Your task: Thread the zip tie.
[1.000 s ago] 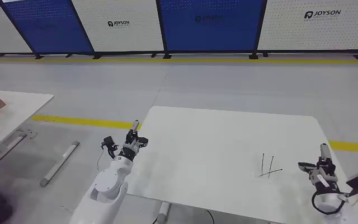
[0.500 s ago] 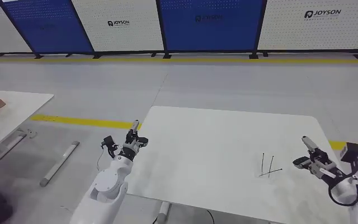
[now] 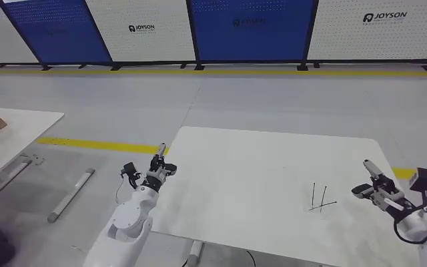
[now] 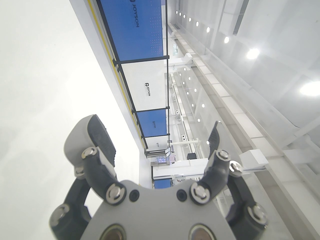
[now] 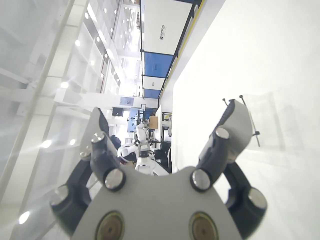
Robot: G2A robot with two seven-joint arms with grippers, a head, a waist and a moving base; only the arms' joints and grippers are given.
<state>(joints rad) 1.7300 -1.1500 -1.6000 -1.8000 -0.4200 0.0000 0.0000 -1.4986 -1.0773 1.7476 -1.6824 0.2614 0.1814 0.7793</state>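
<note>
Lying crossed on table: three zip ties. Rested near right gripper, beyond one finger's outer side, untouched. Stood spread, empty; likewise left gripper, well apart.

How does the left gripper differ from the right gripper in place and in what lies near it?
Place: the left gripper is at the table's left edge, the right gripper near its right edge. Neighbours: the right gripper is close beside the zip ties, the left gripper far from them. Both are open and hold nothing.
</note>
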